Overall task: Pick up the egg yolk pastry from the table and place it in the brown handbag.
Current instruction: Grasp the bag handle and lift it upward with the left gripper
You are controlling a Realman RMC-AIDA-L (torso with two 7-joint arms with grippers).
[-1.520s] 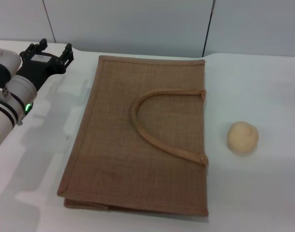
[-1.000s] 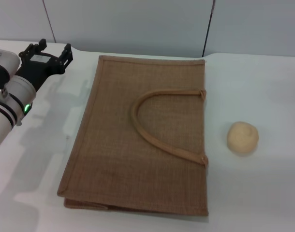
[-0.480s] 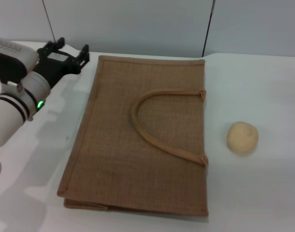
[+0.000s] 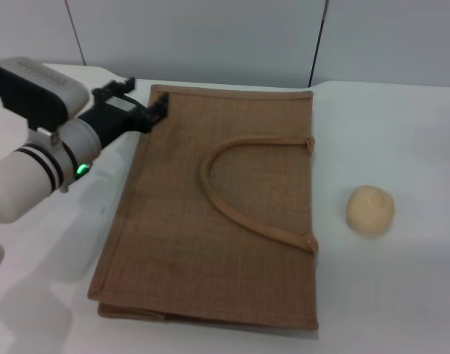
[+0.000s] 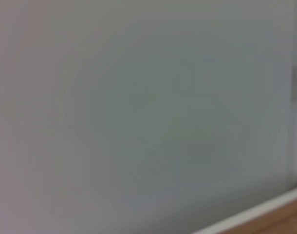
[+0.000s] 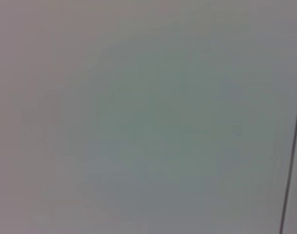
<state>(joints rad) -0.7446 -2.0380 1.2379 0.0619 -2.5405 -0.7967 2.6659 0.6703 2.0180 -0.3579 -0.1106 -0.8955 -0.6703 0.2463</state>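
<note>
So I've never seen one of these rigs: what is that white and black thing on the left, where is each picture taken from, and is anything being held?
That is the robot's left arm; its left gripper, fingers open, is at the far left corner of the brown handbag and holds nothing. The main picture comes from a camera on the robot's head, looking down at the white table. The bag lies flat on it, and the egg yolk pastry sits apart, to the bag's right. The other two pictures come from wrist cameras and show mostly blank wall. The right arm is out of view.

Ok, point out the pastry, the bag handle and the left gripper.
pastry (image 4: pixel 370 210), head view, middle of the ball.
bag handle (image 4: pixel 210 193), head view, its curved bend.
left gripper (image 4: pixel 145 102), head view, between its fingertips.
</note>
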